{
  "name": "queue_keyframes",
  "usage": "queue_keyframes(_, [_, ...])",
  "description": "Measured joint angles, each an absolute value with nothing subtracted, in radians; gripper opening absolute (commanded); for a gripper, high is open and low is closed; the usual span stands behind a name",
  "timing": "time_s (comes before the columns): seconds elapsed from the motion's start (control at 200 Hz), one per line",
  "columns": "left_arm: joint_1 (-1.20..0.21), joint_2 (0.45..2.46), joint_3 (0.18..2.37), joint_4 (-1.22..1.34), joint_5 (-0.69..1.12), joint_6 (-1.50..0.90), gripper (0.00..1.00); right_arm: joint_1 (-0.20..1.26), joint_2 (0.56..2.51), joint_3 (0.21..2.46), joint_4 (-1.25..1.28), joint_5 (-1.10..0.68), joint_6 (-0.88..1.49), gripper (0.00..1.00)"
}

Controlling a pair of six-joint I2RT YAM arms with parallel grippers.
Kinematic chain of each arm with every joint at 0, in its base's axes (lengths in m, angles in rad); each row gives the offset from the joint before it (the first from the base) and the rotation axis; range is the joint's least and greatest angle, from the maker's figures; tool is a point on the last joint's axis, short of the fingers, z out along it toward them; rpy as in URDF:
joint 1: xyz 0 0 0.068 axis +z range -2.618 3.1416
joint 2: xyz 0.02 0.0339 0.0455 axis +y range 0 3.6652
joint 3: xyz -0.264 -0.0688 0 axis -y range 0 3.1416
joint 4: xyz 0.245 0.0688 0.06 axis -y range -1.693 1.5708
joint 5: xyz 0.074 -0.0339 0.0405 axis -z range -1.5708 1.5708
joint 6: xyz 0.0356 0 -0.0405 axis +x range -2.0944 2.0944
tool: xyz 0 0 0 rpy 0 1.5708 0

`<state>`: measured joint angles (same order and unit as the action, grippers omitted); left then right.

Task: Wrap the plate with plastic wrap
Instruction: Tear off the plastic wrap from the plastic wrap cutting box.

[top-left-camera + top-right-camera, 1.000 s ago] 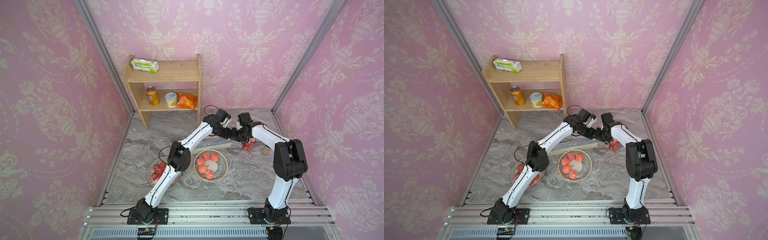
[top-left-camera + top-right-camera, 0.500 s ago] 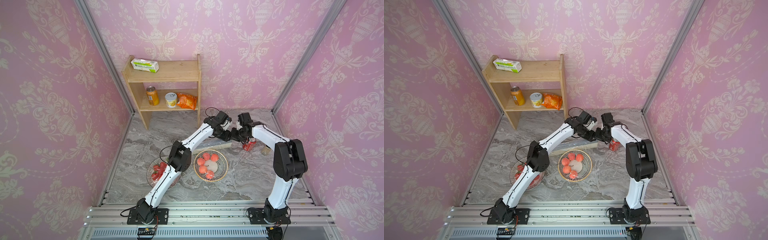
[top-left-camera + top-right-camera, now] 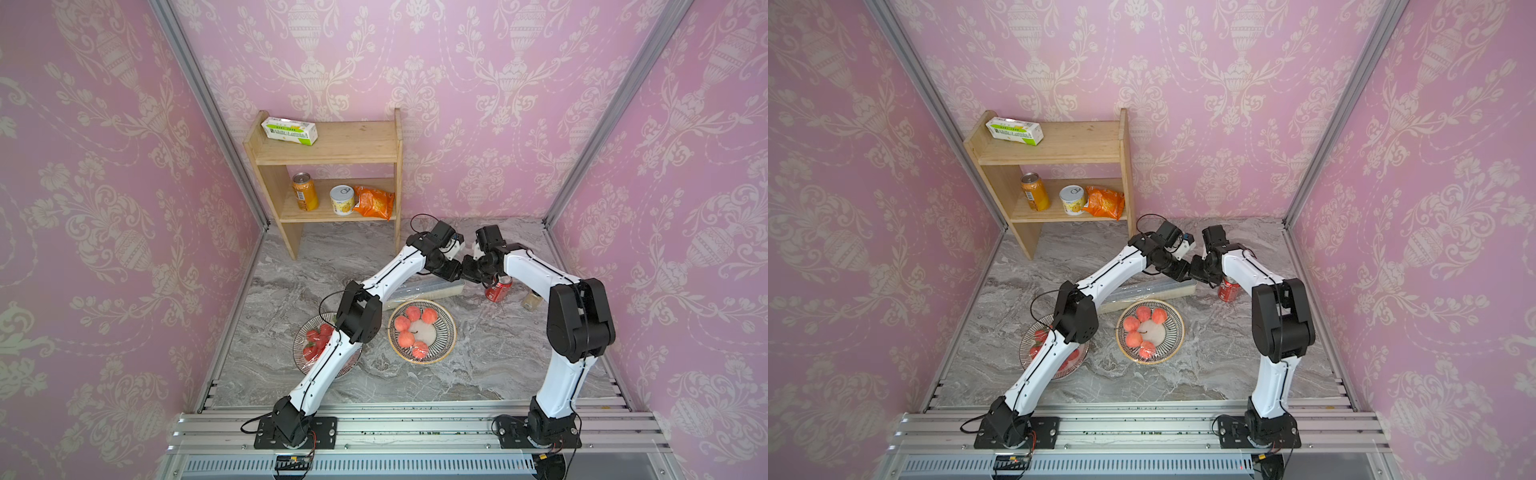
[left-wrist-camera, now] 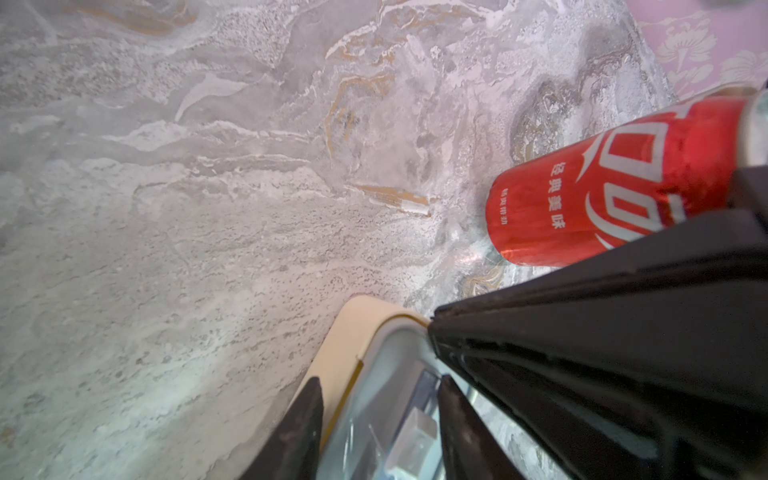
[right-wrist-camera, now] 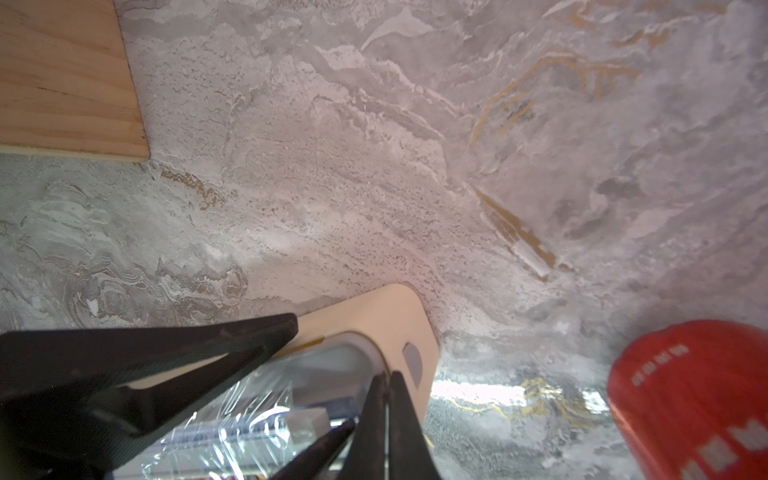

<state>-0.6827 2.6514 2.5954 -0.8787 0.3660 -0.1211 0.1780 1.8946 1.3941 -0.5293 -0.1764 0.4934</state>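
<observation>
In both top views the plate [image 3: 445, 332] [image 3: 1177, 332] with peaches sits mid-table. Just behind it lies the long cream dispenser box [image 3: 440, 287] [image 3: 1167, 286]. My two grippers meet over its right end. The left gripper [image 4: 380, 424] [image 3: 457, 272] is open, its dark fingers [image 4: 303, 428] straddling the box's grey top. The right gripper [image 5: 388, 415] [image 3: 468, 266] is shut at the box's cream end [image 5: 374, 316], with nothing visible between its fingers. Crinkly plastic wrap [image 5: 216, 428] lies over the grey top beside them.
A red can [image 3: 498, 289] [image 4: 602, 187] [image 5: 698, 395] stands close to the right of the box's end, a small brown object [image 3: 532, 300] beyond it. A second plate [image 3: 316, 345] with strawberries lies under the left arm. A wooden shelf [image 3: 332, 153] stands at the back.
The left gripper's jaws have narrowed around the box's end. Both arms have barely shifted, and the right gripper has stayed shut.
</observation>
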Motion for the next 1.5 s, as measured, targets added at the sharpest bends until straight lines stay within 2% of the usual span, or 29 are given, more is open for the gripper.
queue_keyframes(0.205, [-0.683,2.648,2.587,-0.875,0.364,-0.109,0.45,0.177,1.895,1.394,-0.529,-0.178,0.493,0.05])
queue_keyframes(0.475, [-0.683,2.625,2.558,-0.871,0.337,-0.027,0.5,0.177,1.895,1.394,-0.529,-0.178,0.493,0.05])
queue_keyframes(0.64, [-0.683,2.553,2.432,-0.83,0.332,0.02,0.5,0.177,1.895,1.394,-0.529,-0.178,0.493,0.05])
queue_keyframes(0.866, [-0.68,2.458,2.27,-0.725,0.366,0.056,0.43,0.177,1.895,1.394,-0.53,-0.178,0.493,0.05])
queue_keyframes(1.156, [-0.678,2.445,2.236,-0.632,0.433,0.063,0.36,0.177,1.895,1.394,-0.53,-0.179,0.493,0.05])
queue_keyframes(1.246, [-0.678,2.445,2.237,-0.624,0.44,0.063,0.31,0.177,1.895,1.394,-0.53,-0.179,0.493,0.05])
queue_keyframes(1.501, [-0.678,2.448,2.249,-0.624,0.44,0.066,0.31,0.177,1.895,1.394,-0.53,-0.179,0.493,0.05])
